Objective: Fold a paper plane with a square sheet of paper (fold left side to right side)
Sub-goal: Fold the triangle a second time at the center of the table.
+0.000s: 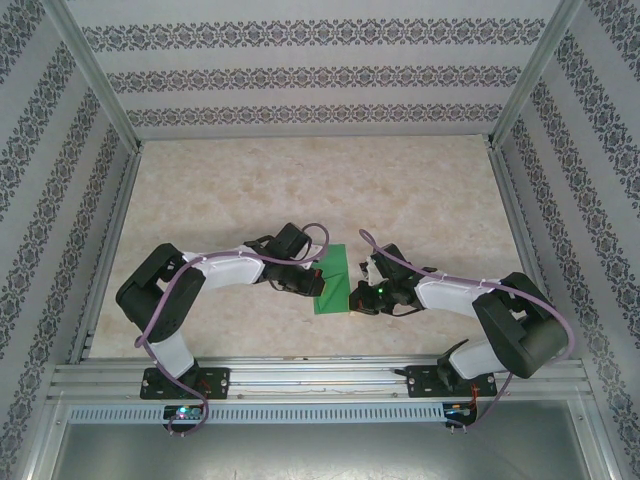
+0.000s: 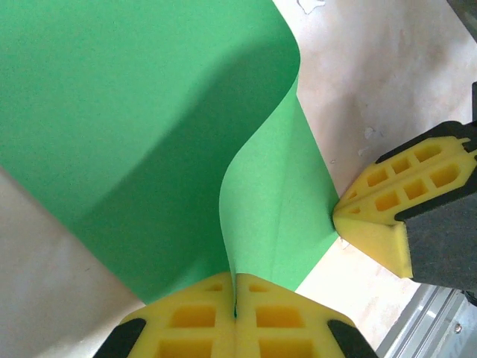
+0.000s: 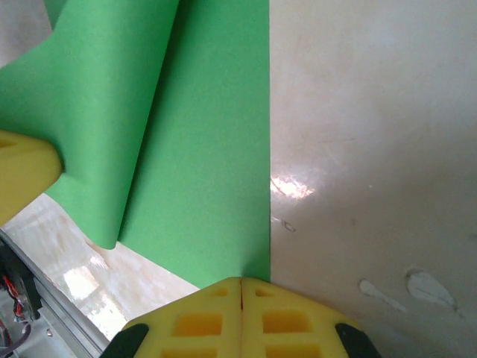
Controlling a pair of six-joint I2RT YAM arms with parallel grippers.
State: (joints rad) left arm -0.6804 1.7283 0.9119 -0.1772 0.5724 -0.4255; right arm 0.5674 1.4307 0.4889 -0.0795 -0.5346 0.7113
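The square sheet of paper (image 1: 333, 280), bright green, lies on the table between my two grippers; it is a curled sheet, not a paper plane. My left gripper (image 1: 312, 285) is shut on one edge of the sheet (image 2: 112, 112), which rises in a curve from the pinch (image 2: 235, 298). My right gripper (image 1: 358, 297) is shut, its tips (image 3: 241, 287) resting at the near corner of the flat part of the sheet (image 3: 201, 149). In the left wrist view the right gripper's yellow fingers (image 2: 380, 224) touch that corner. The left gripper's yellow finger (image 3: 22, 175) holds the lifted flap at the left.
The tabletop (image 1: 300, 190) is pale and marbled, with free room behind the sheet. Aluminium rails (image 1: 320, 375) run along the near edge, and posts and patterned walls (image 1: 40, 150) close in the sides and back. A few small white flecks (image 3: 421, 287) mark the surface.
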